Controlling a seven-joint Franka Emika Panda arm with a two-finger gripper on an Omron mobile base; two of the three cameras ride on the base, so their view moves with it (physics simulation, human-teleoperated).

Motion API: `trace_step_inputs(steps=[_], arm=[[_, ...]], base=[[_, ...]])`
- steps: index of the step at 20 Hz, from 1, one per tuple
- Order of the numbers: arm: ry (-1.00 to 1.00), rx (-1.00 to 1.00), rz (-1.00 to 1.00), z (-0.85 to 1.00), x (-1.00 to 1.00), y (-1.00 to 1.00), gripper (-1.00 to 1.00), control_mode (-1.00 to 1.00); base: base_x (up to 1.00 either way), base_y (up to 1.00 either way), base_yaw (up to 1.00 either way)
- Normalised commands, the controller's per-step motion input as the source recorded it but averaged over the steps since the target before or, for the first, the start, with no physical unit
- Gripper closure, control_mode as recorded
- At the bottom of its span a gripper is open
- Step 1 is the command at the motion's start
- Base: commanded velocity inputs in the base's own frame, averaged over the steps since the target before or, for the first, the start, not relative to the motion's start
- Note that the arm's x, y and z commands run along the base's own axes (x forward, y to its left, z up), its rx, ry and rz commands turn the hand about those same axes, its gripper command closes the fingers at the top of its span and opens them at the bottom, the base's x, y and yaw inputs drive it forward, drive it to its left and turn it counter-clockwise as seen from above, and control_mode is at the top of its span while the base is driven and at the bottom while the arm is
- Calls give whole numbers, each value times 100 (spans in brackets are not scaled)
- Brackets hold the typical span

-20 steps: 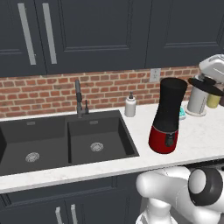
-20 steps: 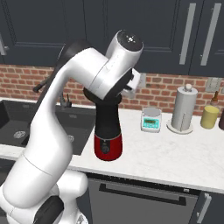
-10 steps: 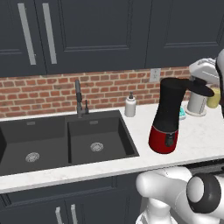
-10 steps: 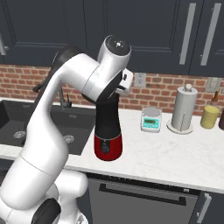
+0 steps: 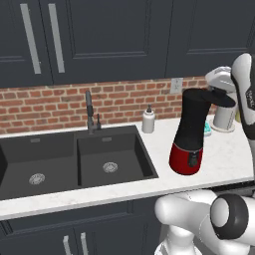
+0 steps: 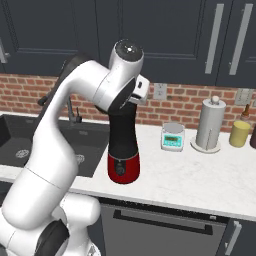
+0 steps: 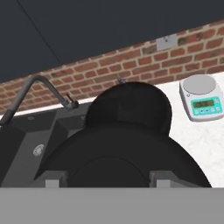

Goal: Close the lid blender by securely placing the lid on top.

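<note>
On counter | blender [image 5: 191,132] upright, axis vertical | lid [image 5: 222,99] tilted in gripper

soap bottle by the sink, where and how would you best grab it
Grip the white soap bottle around its squat body, not the thin pump top, probably too slim for a firm hold. It stands upright on the counter against the brick wall, sink to its left and blender to its right, so approach from the front or above.
</note>
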Motion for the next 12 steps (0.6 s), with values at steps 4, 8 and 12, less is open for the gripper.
trace_step_inputs(steps=[4, 8, 12], arm=[[0, -1, 2, -9, 36, 0, 100, -100], [0, 0, 2, -6, 34, 0, 100, -100], [0, 0, 3, -4, 19, 0, 100, -100]], base=[[0, 0, 0], [0, 0, 0], [0, 0, 0]])
